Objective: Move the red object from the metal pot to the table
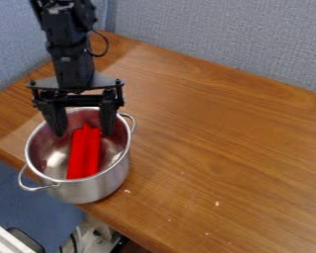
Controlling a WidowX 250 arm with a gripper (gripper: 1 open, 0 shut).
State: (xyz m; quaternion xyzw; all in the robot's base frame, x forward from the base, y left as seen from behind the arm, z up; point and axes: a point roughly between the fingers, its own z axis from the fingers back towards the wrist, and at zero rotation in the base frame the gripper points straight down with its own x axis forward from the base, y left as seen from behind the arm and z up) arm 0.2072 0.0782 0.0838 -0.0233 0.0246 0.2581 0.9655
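Camera view: nearest, a shiny metal pot (106, 182) with loop handles sits at the corner of the brown table (216, 140). Inside it lies the red object (84, 152), a long block. Just beyond the block, the dark gripper (79, 117) reaches down at the pot's far side, its jaws spread wide and gripping nothing. Grey-blue partitions (247, 38) stand behind.

1. Above the pot (106, 185), the arm (71, 44) is black, with blocky, stacked segments.
2. Beside its upper part, a thin dark cable (103, 45) forms a loop.
3. At the pot's far rim, the dark claw (80, 116) has a wide crossbar and two broad, flat fingers.
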